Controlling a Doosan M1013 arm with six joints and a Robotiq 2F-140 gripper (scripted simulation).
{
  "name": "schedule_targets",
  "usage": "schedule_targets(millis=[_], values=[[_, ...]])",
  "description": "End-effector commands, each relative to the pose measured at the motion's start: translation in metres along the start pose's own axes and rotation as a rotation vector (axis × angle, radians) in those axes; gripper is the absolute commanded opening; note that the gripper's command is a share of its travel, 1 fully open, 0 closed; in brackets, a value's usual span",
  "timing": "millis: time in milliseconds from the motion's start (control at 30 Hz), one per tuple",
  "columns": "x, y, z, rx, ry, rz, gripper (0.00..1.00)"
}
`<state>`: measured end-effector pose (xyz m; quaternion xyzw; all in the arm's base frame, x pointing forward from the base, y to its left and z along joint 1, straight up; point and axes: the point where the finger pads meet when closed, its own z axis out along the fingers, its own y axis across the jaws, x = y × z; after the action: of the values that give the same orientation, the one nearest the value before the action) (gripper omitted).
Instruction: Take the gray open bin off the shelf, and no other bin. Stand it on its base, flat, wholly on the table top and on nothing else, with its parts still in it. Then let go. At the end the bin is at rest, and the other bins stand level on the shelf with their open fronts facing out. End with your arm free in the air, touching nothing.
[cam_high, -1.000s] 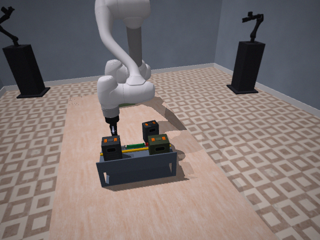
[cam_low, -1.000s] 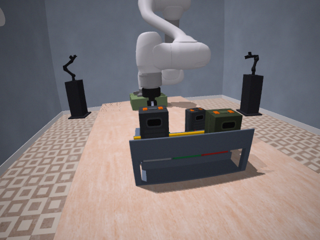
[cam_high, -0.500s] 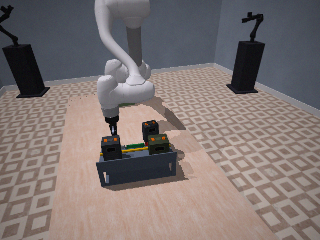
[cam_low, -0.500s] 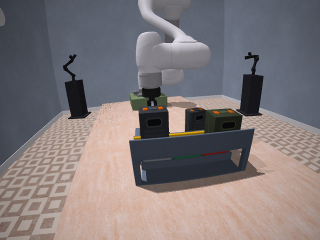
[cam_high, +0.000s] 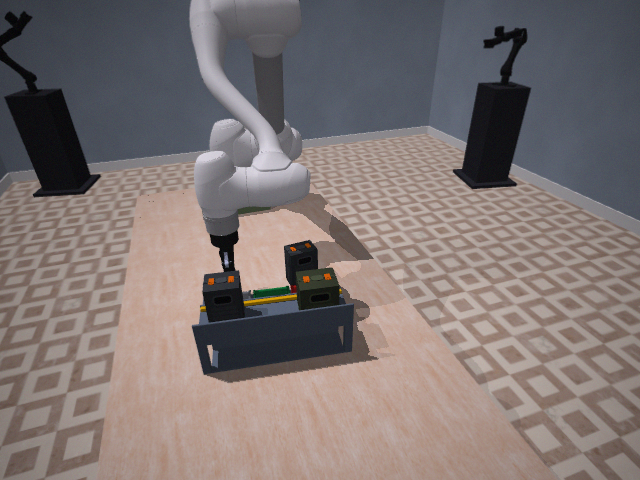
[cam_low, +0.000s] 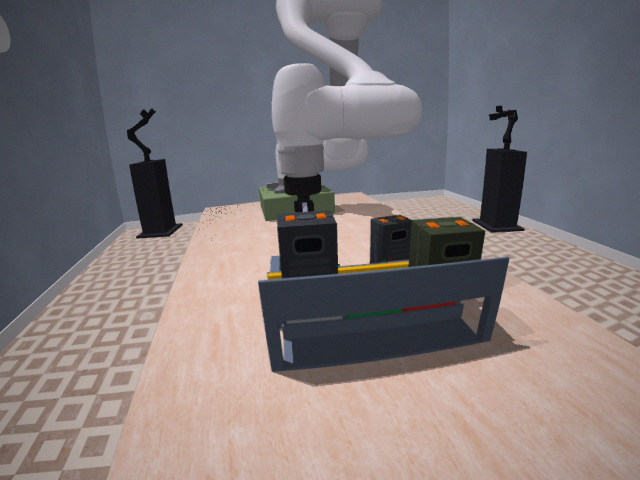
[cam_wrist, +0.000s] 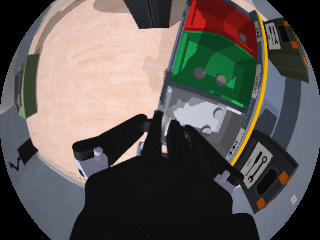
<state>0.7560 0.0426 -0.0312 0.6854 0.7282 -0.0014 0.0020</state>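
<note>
Pincer (cam_wrist: 159, 120) fingers are pulled in close and pinch the thin front edge of the gray open bin (cam_wrist: 200, 115), so the pincer is holding that bin by its rim. In the wrist view the black fingers meet right at that edge. The gray bin sits on the shelf (cam_low: 382, 291), at the end of a row, and small round parts show inside it. Next to it on the shelf is a green bin (cam_wrist: 216, 70) with two round parts in it, and past that a red bin (cam_wrist: 223, 19). A yellow bar (cam_low: 372, 267) runs along the top of the shelf. A dark box (cam_low: 307, 245) with orange clips stands on top of the shelf, just in front of the pincer in the exterior view, so the pincer (cam_low: 305, 205) is partly hidden there. A green box (cam_low: 448, 241) stands at the other end of the shelf top. Another dark box (cam_high: 300, 258) stands on the tabletop (cam_high: 289, 413) behind the shelf. The white arm (cam_high: 242, 170) bends down from above to the pincer (cam_high: 225, 264). A low green block (cam_low: 268, 202) lies at the far end of the tabletop. Two black stands (cam_high: 49, 139) (cam_high: 493, 131) are on the tiled floor (cam_high: 542, 289), well apart from the tabletop.
</note>
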Motion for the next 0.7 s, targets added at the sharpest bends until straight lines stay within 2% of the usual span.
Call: schedule_targets(millis=[0,500,667], values=[[0.0000,0.0000,-0.0002,0.000,0.000,0.000,0.00],[0.0000,0.0000,-0.0002,0.000,0.000,0.000,0.00],[0.0000,0.0000,-0.0082,0.000,0.000,0.000,0.00]])
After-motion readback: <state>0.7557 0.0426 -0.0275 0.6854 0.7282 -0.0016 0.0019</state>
